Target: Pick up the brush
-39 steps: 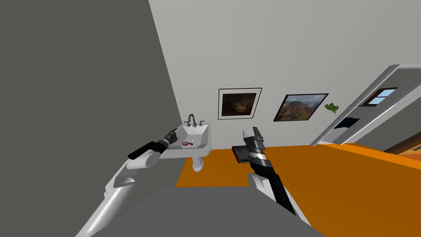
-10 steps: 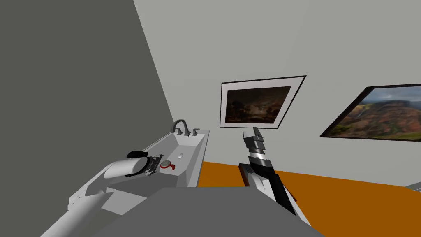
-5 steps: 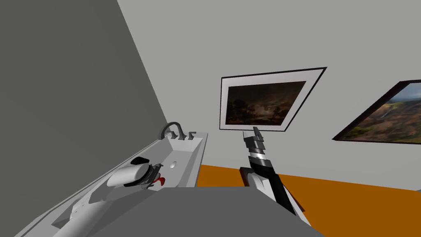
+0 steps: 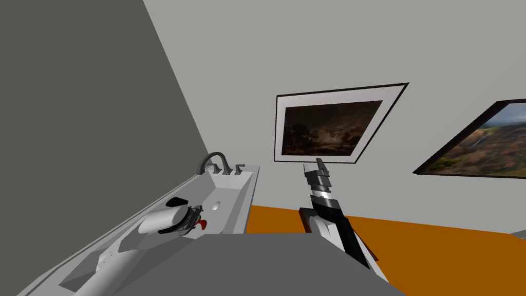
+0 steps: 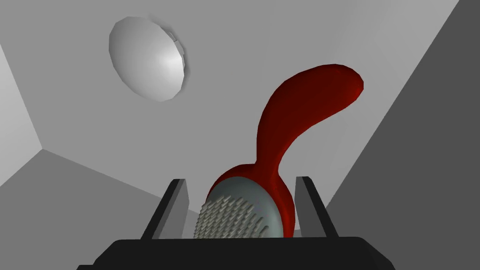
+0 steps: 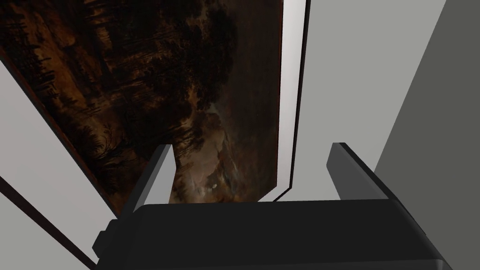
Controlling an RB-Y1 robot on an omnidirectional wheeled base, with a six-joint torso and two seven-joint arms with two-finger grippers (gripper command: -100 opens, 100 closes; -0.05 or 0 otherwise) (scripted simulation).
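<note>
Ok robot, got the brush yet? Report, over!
Left gripper jaws open, straddling red brush head in sink, not touching. Right gripper jaws open, raised. Nothing in the way.

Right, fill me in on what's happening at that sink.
The left arm is reaching down into the white sink, and its pincer straddles the round head of the red brush. There is a finger on each side of the head with a small gap showing, so it has not gripped the brush yet. The brush's handle points away from the pincer, beside the drain. The right pincer is held up open near the wall.
</note>
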